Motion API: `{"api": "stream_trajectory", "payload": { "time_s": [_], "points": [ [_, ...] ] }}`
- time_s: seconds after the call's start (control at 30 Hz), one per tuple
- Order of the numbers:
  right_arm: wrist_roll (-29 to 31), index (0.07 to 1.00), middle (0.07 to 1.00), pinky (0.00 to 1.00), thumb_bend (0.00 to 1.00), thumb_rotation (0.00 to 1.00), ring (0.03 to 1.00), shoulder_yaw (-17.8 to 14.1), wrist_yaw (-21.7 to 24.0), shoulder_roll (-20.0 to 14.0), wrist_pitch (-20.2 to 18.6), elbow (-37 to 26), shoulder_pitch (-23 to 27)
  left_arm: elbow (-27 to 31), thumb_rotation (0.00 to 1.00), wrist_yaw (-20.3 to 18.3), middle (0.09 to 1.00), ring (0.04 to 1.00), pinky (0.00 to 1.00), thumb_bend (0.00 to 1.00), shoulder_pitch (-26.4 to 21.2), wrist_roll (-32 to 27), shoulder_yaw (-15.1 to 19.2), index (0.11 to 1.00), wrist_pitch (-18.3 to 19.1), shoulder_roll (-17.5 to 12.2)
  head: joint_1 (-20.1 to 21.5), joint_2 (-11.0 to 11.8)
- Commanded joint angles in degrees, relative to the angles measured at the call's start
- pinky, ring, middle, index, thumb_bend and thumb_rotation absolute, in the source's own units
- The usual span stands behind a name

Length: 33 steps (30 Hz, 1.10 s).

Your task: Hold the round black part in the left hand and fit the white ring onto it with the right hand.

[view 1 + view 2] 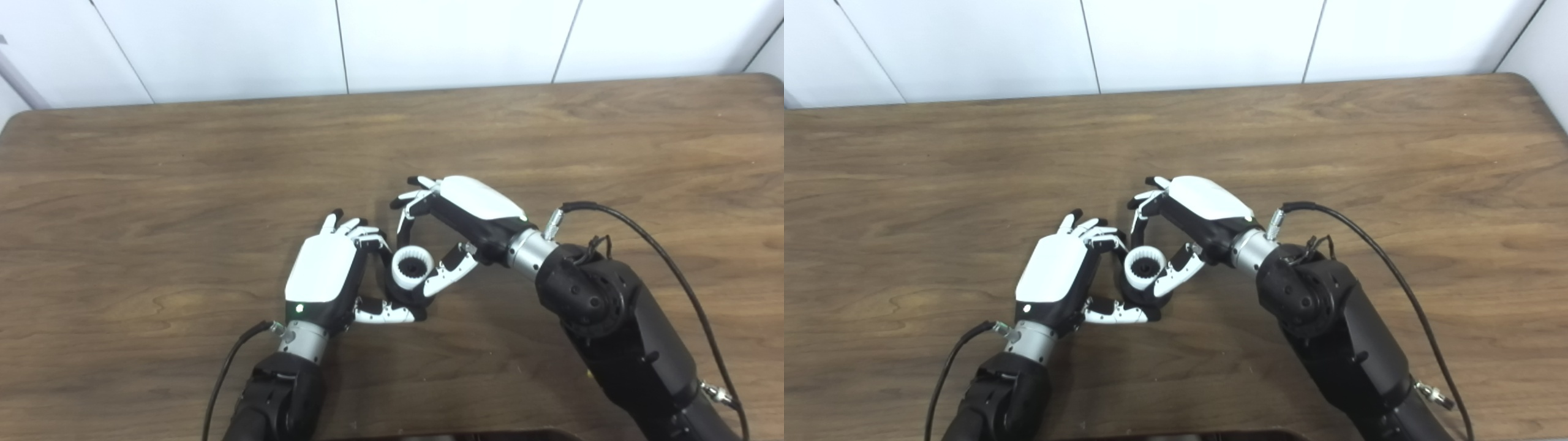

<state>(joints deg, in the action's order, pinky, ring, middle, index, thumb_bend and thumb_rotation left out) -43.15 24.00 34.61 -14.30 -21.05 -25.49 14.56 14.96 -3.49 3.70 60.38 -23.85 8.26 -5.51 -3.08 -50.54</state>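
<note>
1. The left hand [321, 275] is closed around the black part [405, 295]. Its thumb lies under the part on the near side and its fingers curl over from the left, so the part is gripped just above the table [184, 184].
2. The right hand [456, 223] comes from the right. Its thumb touches the right side of the white ring [412, 267] and its fingers arch over the far side. It seems to pinch the ring, but how firm this grip is I cannot tell.
3. The ring sits on top of the black part, between both hands, near the middle of the table. It has teeth on the inside, and dark teeth show in its opening.
4. To do this step well, I think the left hand should keep the part steady and level. The right hand should press the ring down evenly, perhaps with a small turn so the teeth can meet. A tilted ring could jam.
5. No brand, label or writing can be read on the hands, the parts or the table.
</note>
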Motion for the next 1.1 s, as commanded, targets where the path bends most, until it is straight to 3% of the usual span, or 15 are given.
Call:
{"api": "stream_trajectory", "payload": {
  "time_s": [0.0, 0.67, 0.7, 0.73, 0.77, 0.87, 1.07],
  "points": [
    [-0.24, 0.483, 0.851, 1.00, 0.52, 0.14, 0.985, -0.62, -1.78, 0.48, 1.50, -0.64, 1.73, 1.65, 0.05, -0.27, 0.763, 0.878, 1.00, 0.52, -0.92, 0.21, -0.04, 0.485, -0.50, -0.05, -0.04, -0.12],
    [-1.32, 0.494, 0.864, 1.00, 0.52, 0.16, 0.986, -0.12, -0.97, -0.51, 2.51, -0.73, 1.89, 1.15, 0.05, -0.07, 0.766, 0.878, 1.00, 0.52, -1.23, 0.56, -0.12, 0.485, -0.46, 0.11, -0.02, -0.32],
    [-1.47, 0.560, 0.867, 1.00, 0.72, 0.20, 0.987, -0.09, -0.82, -0.57, 2.43, -0.78, 1.92, 1.13, 0.05, -0.02, 0.765, 0.877, 1.00, 0.52, -1.22, 0.52, -0.09, 0.485, -0.43, 0.15, -0.02, -0.32],
    [-1.64, 0.607, 0.871, 1.00, 0.85, 0.23, 0.989, -0.05, -0.69, -0.65, 2.38, -0.85, 1.94, 1.13, 0.05, 0.04, 0.764, 0.876, 1.00, 0.52, -1.21, 0.50, -0.07, 0.485, -0.42, 0.19, -0.02, -0.32],
    [-1.81, 0.626, 0.875, 1.00, 0.89, 0.24, 0.991, -0.01, -0.62, -0.71, 2.37, -0.92, 1.95, 1.19, 0.05, -0.04, 0.764, 0.876, 1.00, 0.52, -1.19, 0.44, -0.05, 0.485, -0.37, 0.23, -0.02, -0.32],
    [-2.12, 0.650, 0.888, 1.00, 0.95, 0.24, 0.995, 0.02, -0.66, -0.81, 2.52, -0.76, 2.04, 0.99, 0.05, 0.02, 0.765, 0.877, 1.00, 0.52, -1.37, 0.32, 0.01, 0.484, -0.45, 0.19, 0.18, -0.23],
    [-2.60, 0.665, 0.901, 1.00, 0.95, 0.22, 1.000, -0.03, -0.07, -1.06, 2.34, -0.73, 2.15, 0.18, 0.05, 0.74, 0.762, 0.875, 1.00, 0.52, -1.77, 0.04, 0.14, 0.484, -0.93, 0.08, 0.63, 0.06]
  ]
}}
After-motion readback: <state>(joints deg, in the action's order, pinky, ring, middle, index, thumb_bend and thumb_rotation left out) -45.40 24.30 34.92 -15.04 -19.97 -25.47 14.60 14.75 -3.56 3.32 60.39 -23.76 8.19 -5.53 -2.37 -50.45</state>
